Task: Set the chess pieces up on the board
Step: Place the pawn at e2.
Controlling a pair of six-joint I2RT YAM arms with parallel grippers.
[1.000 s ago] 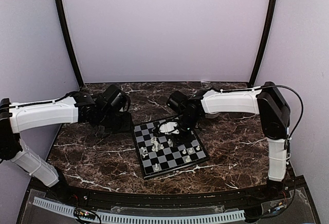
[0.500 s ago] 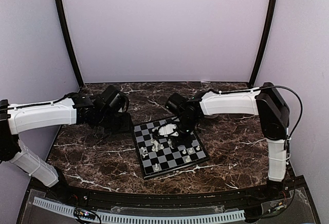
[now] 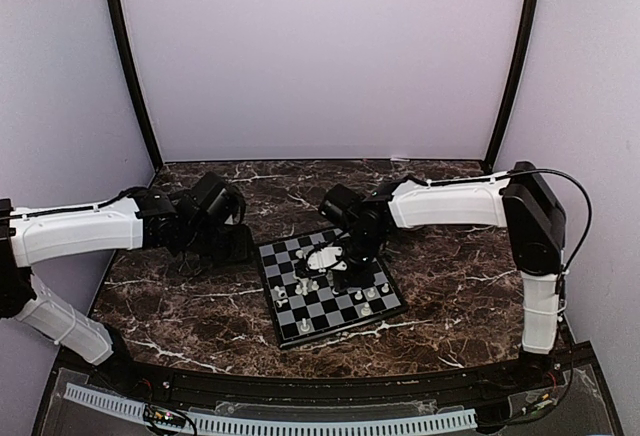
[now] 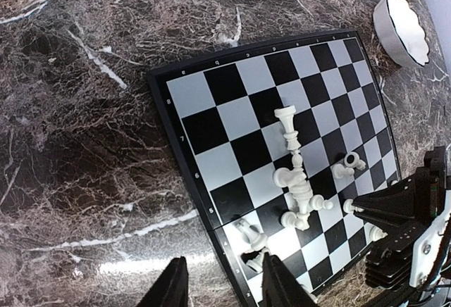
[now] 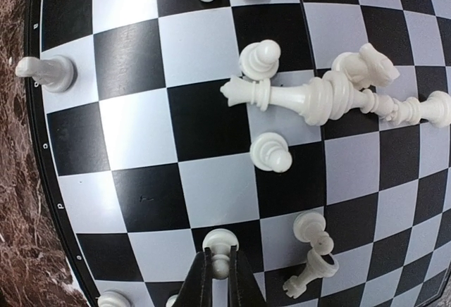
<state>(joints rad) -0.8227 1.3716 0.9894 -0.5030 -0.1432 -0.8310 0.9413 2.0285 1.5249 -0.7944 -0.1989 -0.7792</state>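
the board point(image 3: 325, 318) lies at a skew on the dark marble tabletop point(image 3: 180, 306), in front of both arms. nearest on it, one of the chess pieces point(image 3: 305, 327) stands alone by the board's near left corner, and a few more stand along the board's near right side.

towards the board's middle the pieces are bunched. a tall piece point(image 5: 303, 99) lies flat on its side across several squares, end to end with another fallen one. an upright pawn stands just beside its shaft on either side. two more small pieces touch each other close by.

the right gripper point(image 5: 220, 282) reaches in from the board's far right side and hangs over those middle squares. its fingers are pinched together on a small pawn point(image 5: 220, 240), whose round base shows just past the fingertips. whether that pawn's foot is on the board or lifted off it, i cannot tell.

the left gripper point(image 4: 225, 289) hangs at the board's left edge. its fingers are parted by a moderate gap and grip nothing. one finger is over the marble, the other over the board's rim.

farthest, a white scalloped bowl point(image 4: 403, 22) sits on the marble past the board's far right corner, apart from the rim.
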